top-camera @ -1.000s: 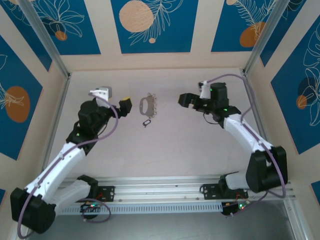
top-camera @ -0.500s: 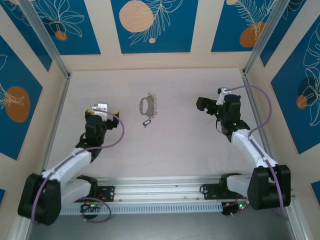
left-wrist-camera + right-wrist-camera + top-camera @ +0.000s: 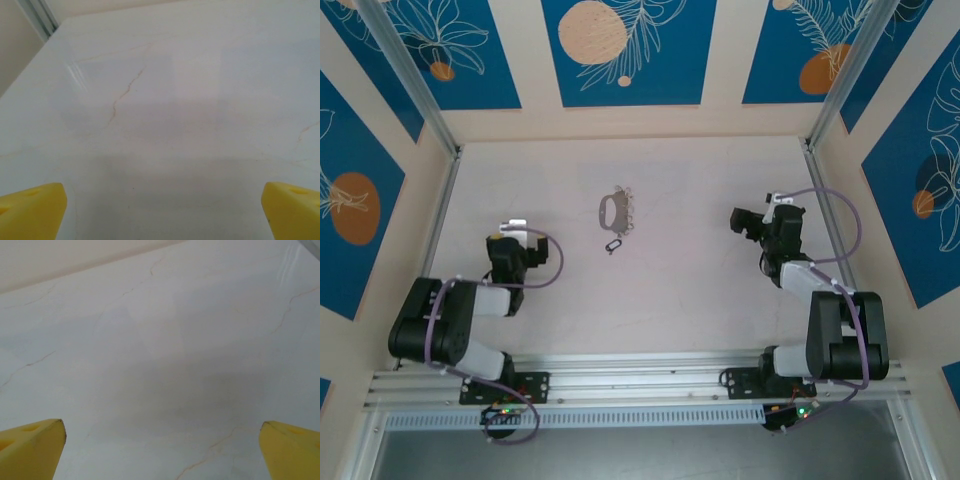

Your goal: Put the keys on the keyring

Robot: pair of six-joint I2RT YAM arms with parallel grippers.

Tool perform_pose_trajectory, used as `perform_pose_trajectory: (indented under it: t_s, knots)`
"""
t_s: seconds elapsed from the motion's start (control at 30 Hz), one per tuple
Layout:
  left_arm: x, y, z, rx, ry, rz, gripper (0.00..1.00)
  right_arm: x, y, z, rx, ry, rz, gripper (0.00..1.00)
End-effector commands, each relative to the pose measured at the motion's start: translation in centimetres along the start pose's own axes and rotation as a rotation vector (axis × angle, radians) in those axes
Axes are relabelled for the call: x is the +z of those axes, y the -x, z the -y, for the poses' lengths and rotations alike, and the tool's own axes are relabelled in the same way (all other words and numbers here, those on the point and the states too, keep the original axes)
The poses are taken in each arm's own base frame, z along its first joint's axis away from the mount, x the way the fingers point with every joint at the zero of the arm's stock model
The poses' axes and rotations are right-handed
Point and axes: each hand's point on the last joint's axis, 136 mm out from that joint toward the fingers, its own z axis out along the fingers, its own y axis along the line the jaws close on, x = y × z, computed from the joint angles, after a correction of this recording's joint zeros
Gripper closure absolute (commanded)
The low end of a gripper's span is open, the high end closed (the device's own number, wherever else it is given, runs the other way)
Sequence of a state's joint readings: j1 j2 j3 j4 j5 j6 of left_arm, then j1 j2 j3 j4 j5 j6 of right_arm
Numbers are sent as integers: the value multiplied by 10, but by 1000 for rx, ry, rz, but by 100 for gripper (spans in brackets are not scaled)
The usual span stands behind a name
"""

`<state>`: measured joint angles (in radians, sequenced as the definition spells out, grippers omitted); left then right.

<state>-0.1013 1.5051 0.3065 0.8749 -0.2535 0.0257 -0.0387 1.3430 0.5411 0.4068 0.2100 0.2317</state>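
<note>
Keyring (image 3: 611, 211), keys (image 3: 613, 245) overhead, tabletop (image 3: 200, 100) in wrist views

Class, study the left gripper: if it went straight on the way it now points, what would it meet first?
Probably the table top: the open left gripper tilts down toward it, with nothing between. The keyring lies off to its right. Depth is unclear.

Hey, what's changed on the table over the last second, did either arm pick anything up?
Both arms drew back from the middle toward their bases: the left arm folded toward the left side, the right arm toward the right. The left fingers and right fingers are wide open and empty; nothing was grabbed or let go. The keyring and the key lie where they were.
</note>
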Motion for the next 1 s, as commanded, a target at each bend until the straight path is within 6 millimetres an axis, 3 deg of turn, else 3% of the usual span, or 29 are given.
perform_pose_trajectory:
  t_s: [0.0, 0.03, 0.13, 0.27, 0.4, 0.97]
  knots:
    - [10, 24, 8, -29, -53, 52, 0, -8, -7, -4, -58, 19, 59, 1]
    - [12, 24, 10, -21, -60, 50, 0, -10, -15, -2, -58, 20, 83, 1]
    - [13, 24, 11, -16, -68, 43, 0, -8, -6, -9, -84, 51, 149, 1]
    - [14, 24, 11, -17, -69, 39, 0, 5, -26, -13, -109, 95, 197, 1]
    - [15, 23, 11, -16, -71, 30, 0, 20, -30, -29, -146, 166, 82, 1]
    - [14, 24, 11, -19, -71, 37, 0, 18, -31, -31, -160, 173, 69, 1]
